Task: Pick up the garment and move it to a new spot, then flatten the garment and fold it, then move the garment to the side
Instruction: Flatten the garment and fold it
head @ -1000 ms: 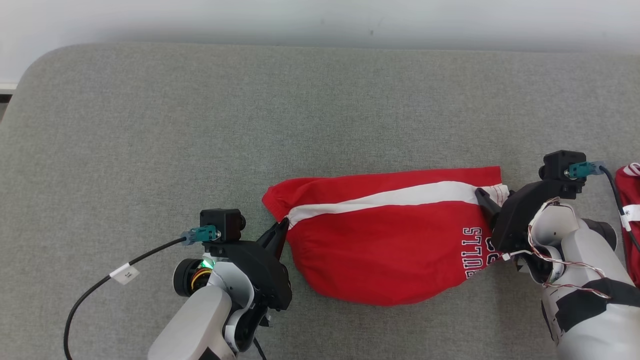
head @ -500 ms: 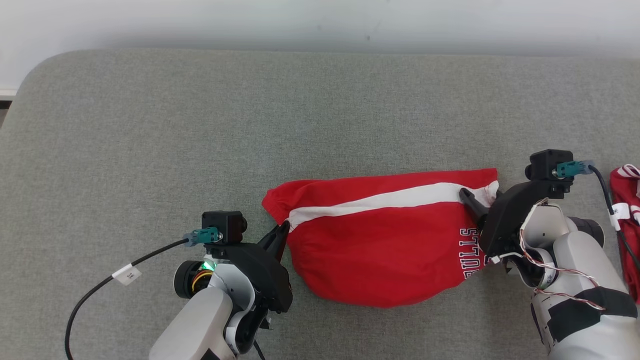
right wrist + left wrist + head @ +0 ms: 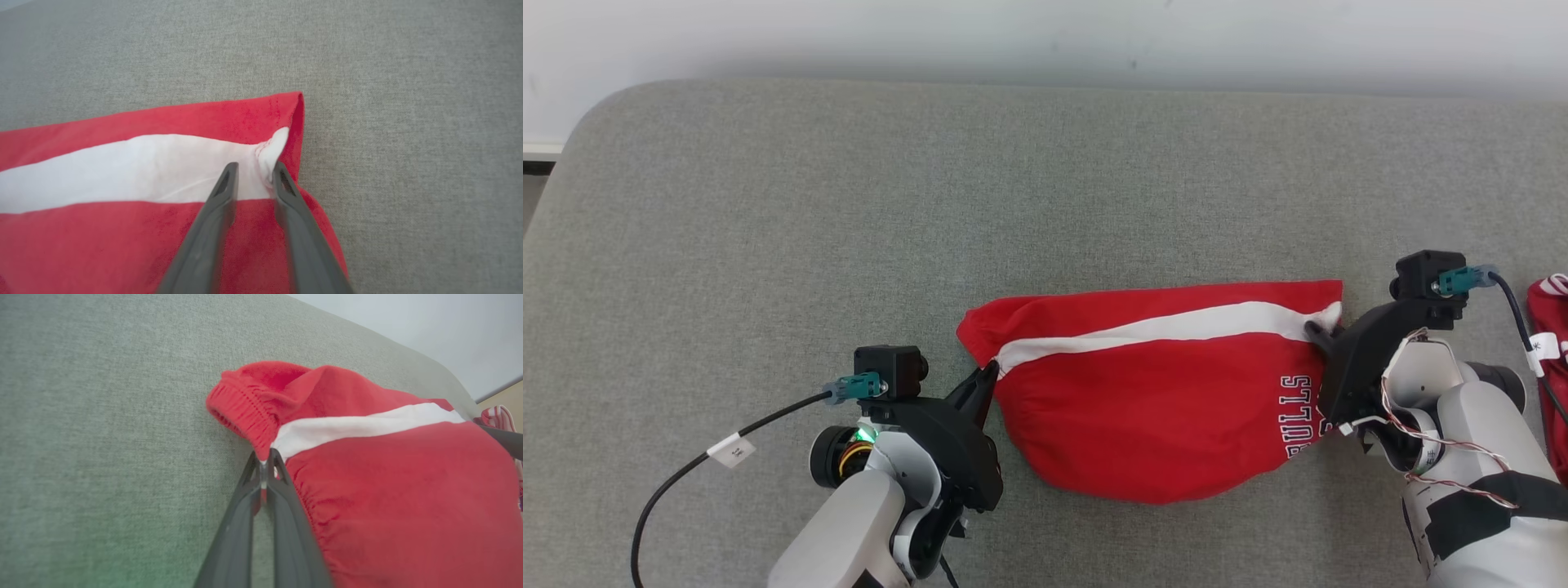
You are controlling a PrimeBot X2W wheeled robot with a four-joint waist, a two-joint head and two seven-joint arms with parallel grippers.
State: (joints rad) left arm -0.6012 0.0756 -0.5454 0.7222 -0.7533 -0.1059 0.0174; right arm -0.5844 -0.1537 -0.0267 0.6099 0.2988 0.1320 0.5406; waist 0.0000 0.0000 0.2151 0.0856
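Note:
The garment, red shorts with a white stripe and white lettering, lies bunched on the grey padded table. My left gripper is at its left end, shut on the gathered waistband where the white stripe begins. My right gripper is at the garment's right end. In the right wrist view its fingers stand a little apart over the end of the white stripe, the right tip against the puckered hem corner. Cloth lies under and between the tips, which are not pinched together.
A second red and white cloth lies at the table's right edge, close behind my right arm. A black cable loops from my left wrist over the table. The table's far edge meets a pale wall; grey surface stretches left and beyond the garment.
My right gripper's fingers have narrowed over the garment's right hem corner after shifting slightly along it. The left gripper keeps its hold and place. The camera shifted a little.

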